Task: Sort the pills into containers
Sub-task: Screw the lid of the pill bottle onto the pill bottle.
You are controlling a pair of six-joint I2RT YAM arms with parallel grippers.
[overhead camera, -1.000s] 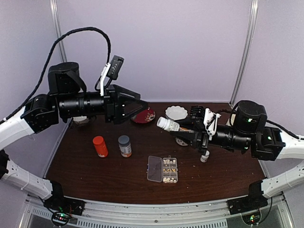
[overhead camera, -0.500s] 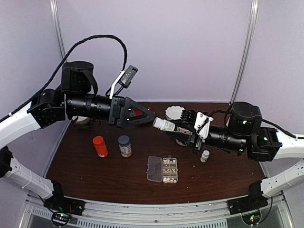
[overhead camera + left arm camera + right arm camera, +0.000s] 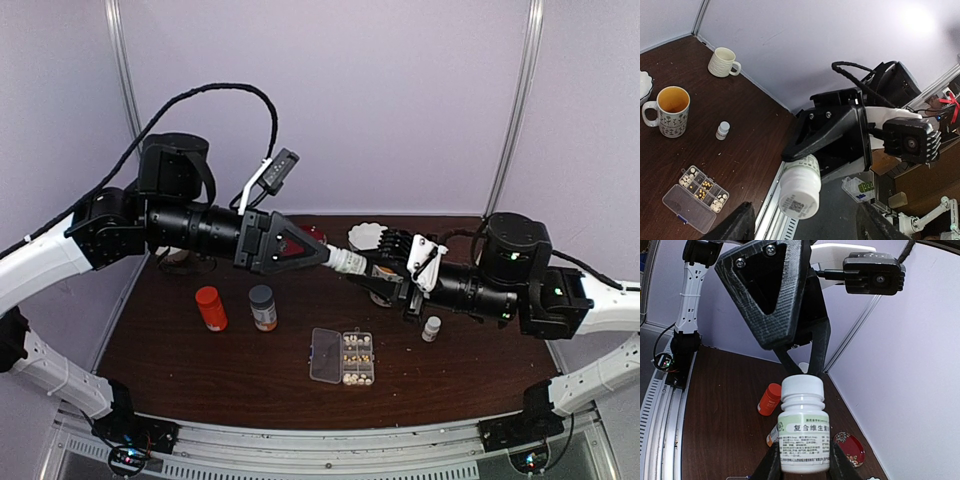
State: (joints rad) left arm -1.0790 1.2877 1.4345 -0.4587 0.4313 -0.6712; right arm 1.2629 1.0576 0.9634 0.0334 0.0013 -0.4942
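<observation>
The right gripper [image 3: 802, 462] pinches a white bottle [image 3: 802, 435] by its lower body, whose base shows just above the frame's bottom edge. The cap [image 3: 801, 387] points at the left gripper [image 3: 322, 256], whose jaws stand spread on either side of the bottle's far end. From above, its tips overlap the cap, so contact is unclear. The clear pill box [image 3: 343, 357] lies on the table below both grippers, lid flat open. The pills [image 3: 702, 184] in its cells show only as pale specks.
</observation>
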